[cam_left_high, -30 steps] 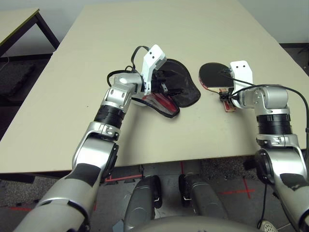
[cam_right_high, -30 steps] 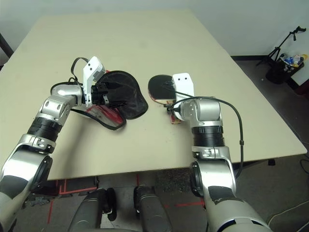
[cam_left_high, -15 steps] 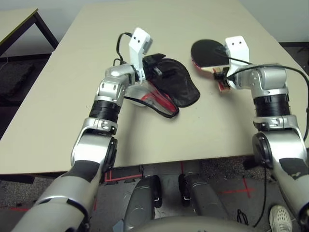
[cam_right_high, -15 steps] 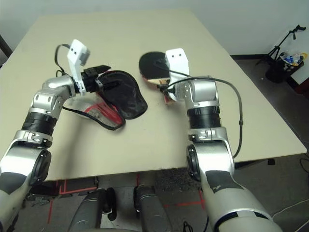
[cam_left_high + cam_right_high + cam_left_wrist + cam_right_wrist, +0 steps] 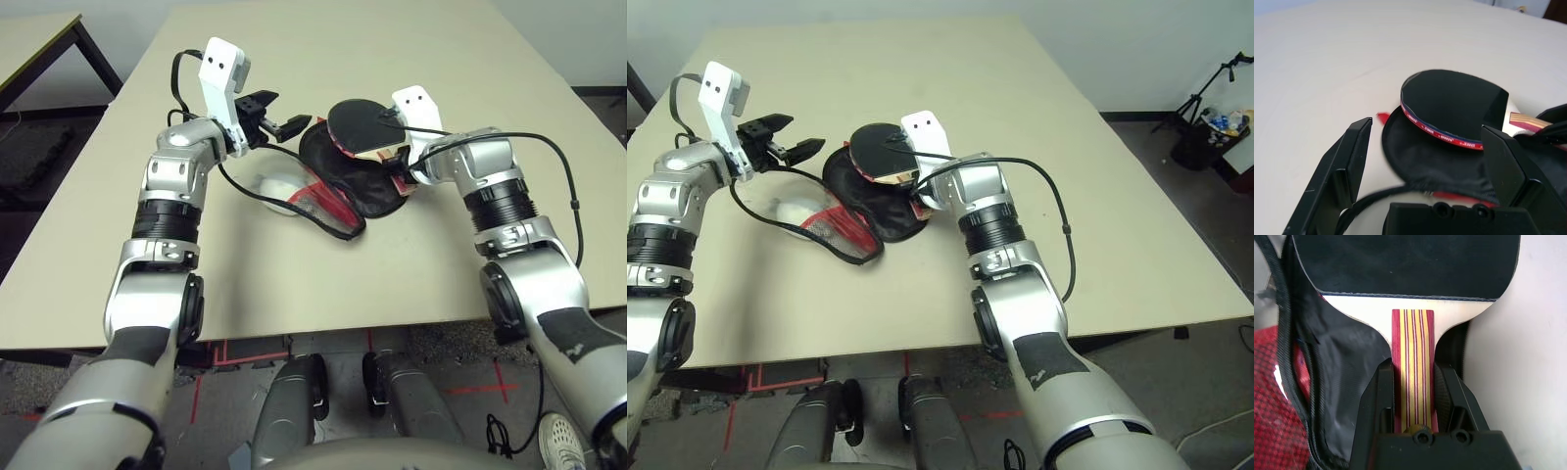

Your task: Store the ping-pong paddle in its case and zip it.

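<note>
Above the case, my right end effector holds the paddle by its handle.

My right arm reaches in across the counter (image 5: 411, 284), wrist bent down and inward, and my right end effector (image 5: 1413, 382) is clamped on the striped wooden handle, carrying the paddle (image 5: 358, 125) with its black face up, tilted over the far end of the case (image 5: 358, 186). The case lies flat mid-counter, its black fabric spread and the red part toward me, whitish at its left end. My left arm is raised at the left of the case, forearm upright, and my left end effector (image 5: 272, 113) points level toward the paddle, fingers (image 5: 1347, 166) spread wide and empty, clear of the fabric. Bare counter stretches beyond the paddle and out to both side edges.
</note>
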Controlling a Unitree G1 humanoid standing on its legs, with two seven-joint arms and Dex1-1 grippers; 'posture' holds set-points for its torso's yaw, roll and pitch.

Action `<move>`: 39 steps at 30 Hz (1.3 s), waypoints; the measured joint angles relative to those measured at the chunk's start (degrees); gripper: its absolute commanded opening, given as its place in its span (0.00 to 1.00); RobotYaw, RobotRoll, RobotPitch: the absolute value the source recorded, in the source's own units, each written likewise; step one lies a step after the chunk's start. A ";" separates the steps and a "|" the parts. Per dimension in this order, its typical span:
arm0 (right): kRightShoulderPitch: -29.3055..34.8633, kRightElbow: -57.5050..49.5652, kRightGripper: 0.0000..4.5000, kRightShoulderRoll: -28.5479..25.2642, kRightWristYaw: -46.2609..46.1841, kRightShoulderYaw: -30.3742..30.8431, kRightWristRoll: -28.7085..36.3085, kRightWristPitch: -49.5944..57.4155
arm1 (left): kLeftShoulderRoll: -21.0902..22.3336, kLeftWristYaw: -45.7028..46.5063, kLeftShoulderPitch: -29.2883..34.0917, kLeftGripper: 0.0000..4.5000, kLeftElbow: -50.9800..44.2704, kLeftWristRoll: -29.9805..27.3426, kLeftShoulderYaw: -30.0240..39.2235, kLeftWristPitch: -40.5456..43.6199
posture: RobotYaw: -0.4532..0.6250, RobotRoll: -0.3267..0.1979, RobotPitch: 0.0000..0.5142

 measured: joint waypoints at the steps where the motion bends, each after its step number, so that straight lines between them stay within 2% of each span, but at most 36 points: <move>1: -0.47 1.78 0.25 0.52 0.15 0.11 -0.31 -1.27 | 0.25 0.34 0.29 1.00 -0.46 -0.05 0.19 0.40 | 0.46 0.62 0.26; 10: -1.39 10.04 0.25 1.84 0.31 -0.20 -2.21 -6.81 | 1.85 2.00 2.87 1.00 -4.61 -1.49 1.68 2.96 | 0.46 0.62 0.27; 32: -0.21 10.10 0.25 2.53 0.17 -0.88 -3.04 -6.42 | 2.32 3.33 1.28 1.00 -1.32 -1.98 1.99 1.51 | 0.45 0.62 0.28; 34: -0.21 10.11 0.41 2.58 0.19 -0.89 -3.05 -6.45 | 2.33 3.53 1.28 1.00 -1.05 -2.00 2.06 1.31 | 0.46 0.62 0.28; 39: -0.23 9.87 0.74 2.66 0.35 -1.90 -2.84 -7.12 | 2.34 4.53 1.28 1.00 -0.81 -2.04 2.72 0.72 | 0.46 0.62 0.27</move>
